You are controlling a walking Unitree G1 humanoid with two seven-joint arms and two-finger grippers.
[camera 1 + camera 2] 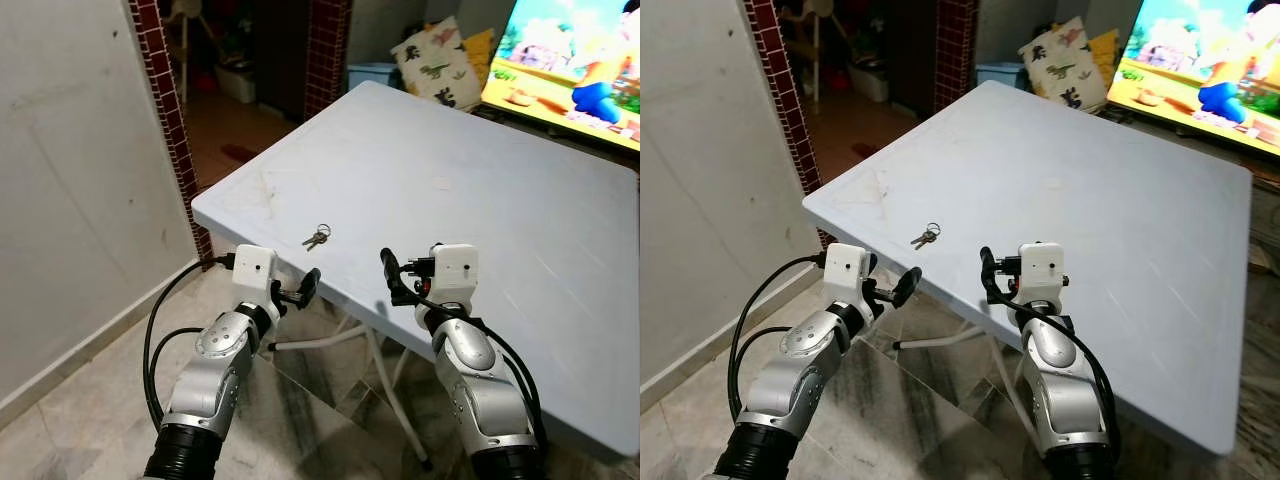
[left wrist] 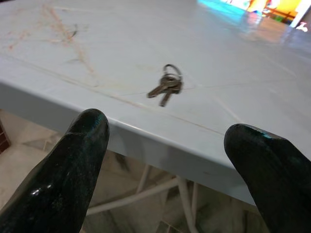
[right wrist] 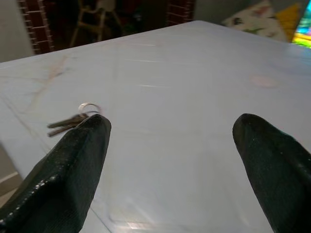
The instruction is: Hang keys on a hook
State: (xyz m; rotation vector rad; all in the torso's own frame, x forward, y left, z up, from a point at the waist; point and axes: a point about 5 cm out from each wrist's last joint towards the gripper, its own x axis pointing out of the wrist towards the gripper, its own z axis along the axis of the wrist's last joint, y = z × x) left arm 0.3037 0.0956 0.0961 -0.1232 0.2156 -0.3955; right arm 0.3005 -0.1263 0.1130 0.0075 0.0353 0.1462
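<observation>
A small bunch of keys (image 1: 316,237) on a ring lies flat on the pale blue table (image 1: 480,190), close to its near-left edge. My left gripper (image 1: 303,290) hovers just off that edge, below and in front of the keys, fingers spread open; the left wrist view looks at the keys (image 2: 166,86) across the table edge between the two fingers (image 2: 82,160). My right gripper (image 1: 395,280) is open over the table's front edge, to the right of the keys. In the right wrist view the keys (image 3: 73,119) lie beside one finger (image 3: 73,170).
A white wall (image 1: 70,180) and a red brick pillar (image 1: 165,110) stand on the left, with a doorway behind. A lit TV screen (image 1: 570,60) and dinosaur cushions (image 1: 440,60) are beyond the table's far side. White table legs (image 1: 385,385) stand on the tiled floor.
</observation>
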